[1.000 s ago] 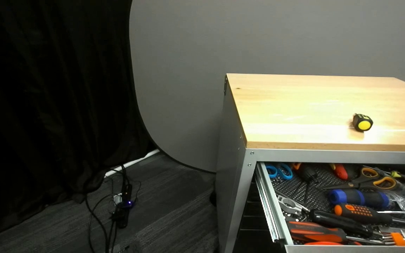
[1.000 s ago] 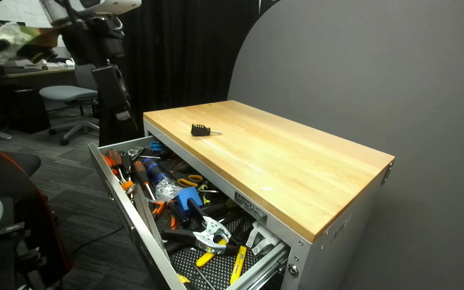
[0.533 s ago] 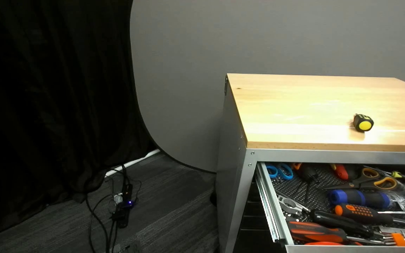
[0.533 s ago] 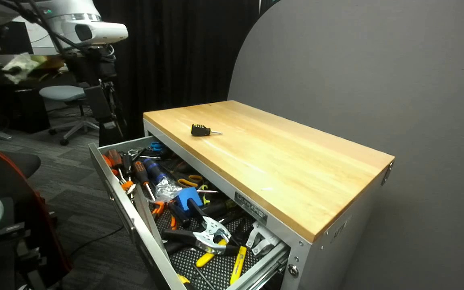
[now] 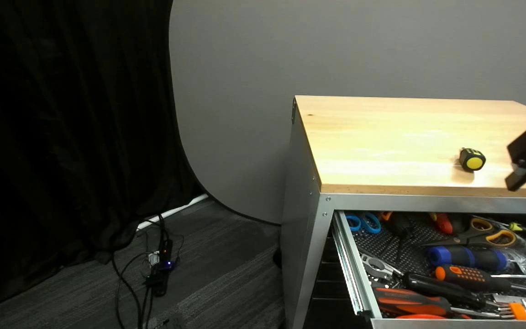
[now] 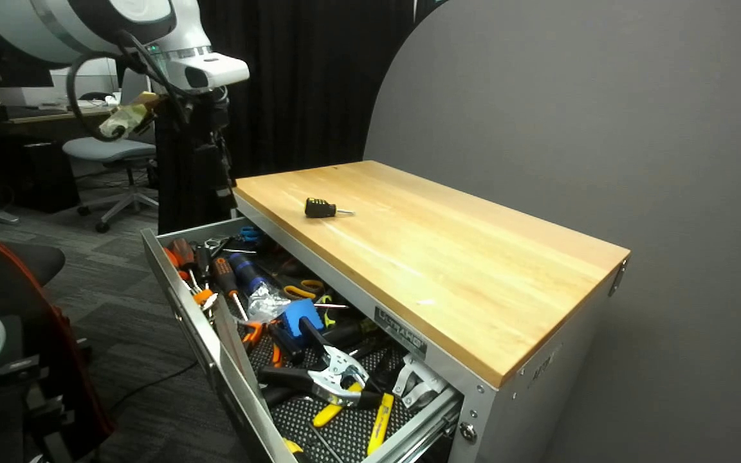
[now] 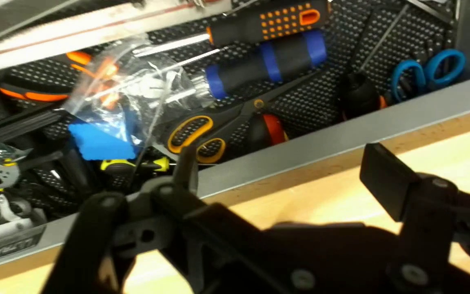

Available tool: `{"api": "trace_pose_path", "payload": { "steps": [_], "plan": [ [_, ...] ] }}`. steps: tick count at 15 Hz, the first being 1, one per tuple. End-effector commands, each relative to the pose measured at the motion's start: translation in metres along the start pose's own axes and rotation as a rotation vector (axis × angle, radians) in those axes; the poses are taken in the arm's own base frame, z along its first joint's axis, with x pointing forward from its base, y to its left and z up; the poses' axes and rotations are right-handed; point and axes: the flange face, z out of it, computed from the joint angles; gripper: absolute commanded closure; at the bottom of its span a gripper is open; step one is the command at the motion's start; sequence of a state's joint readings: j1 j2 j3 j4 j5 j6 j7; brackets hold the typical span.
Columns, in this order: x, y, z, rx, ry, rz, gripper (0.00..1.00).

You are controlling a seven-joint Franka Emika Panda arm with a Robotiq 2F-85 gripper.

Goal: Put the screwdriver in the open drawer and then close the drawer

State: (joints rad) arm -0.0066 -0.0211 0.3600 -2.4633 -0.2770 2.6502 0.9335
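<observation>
The screwdriver is a stubby black and yellow tool lying on the wooden tabletop near its front edge, in both exterior views (image 5: 472, 160) (image 6: 320, 208). It does not show in the wrist view. The drawer stands open under the tabletop; its pale side (image 5: 356, 269) and its front rim (image 6: 216, 350) show, and its side wall also shows in the wrist view (image 7: 469, 36). My gripper (image 7: 280, 171) is open with nothing between its fingers, above the tabletop's front edge. In an exterior view part of it (image 5: 516, 176) shows to the right of the screwdriver, apart from it.
The drawer holds many tools: a blue and black handle (image 7: 265, 65), an orange-dotted screwdriver (image 7: 276, 20), scissors (image 7: 218, 126), a blue block (image 7: 102, 141) and a spring clamp (image 6: 338, 376). The wooden tabletop (image 6: 448, 270) overhangs the drawer's back. A dark curtain (image 6: 293, 96) hangs behind.
The arm has swung toward the cabinet over the last half second, and my gripper now enters at the right edge of an exterior view. The screwdriver and the drawer have not moved.
</observation>
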Motion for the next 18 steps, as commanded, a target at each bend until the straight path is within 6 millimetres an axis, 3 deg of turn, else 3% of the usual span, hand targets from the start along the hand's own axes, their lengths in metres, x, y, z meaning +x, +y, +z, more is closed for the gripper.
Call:
{"api": "trace_pose_path", "payload": {
  "steps": [1, 6, 10, 12, 18],
  "plan": [
    [0.025, -0.015, 0.013, 0.131, 0.069, 0.037, 0.0],
    [0.051, 0.0, 0.018, 0.217, 0.214, 0.051, 0.0],
    [0.081, 0.003, 0.007, 0.187, 0.347, 0.022, 0.0],
    [0.083, -0.004, 0.012, 0.184, 0.386, 0.02, 0.0],
    [0.059, -0.035, 0.052, 0.182, 0.386, 0.04, 0.0]
  ]
}}
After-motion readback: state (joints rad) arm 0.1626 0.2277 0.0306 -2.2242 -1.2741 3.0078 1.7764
